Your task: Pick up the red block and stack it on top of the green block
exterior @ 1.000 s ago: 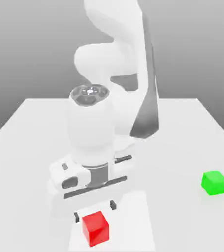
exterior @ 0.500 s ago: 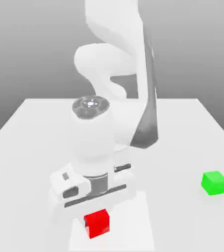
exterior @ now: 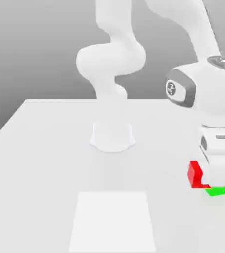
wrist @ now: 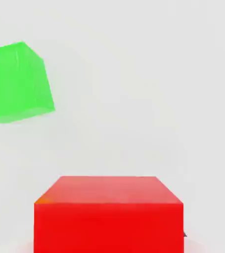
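The gripper's jaws are closed on the red block, held aloft at the exterior view's lower right; just beside it, partly hidden by the hand, sits the green block on the table; the white arm reaches in from the top of that frame. The pick looks done; fine alignment over the green block, lowering and release seem left.

the bright red cube-shaped block looks like smooth plastic, as does the bright green cube-shaped block at right. the white robot arm looks like smooth, slightly glossy plastic; the pale tabletop looks smooth and matt.
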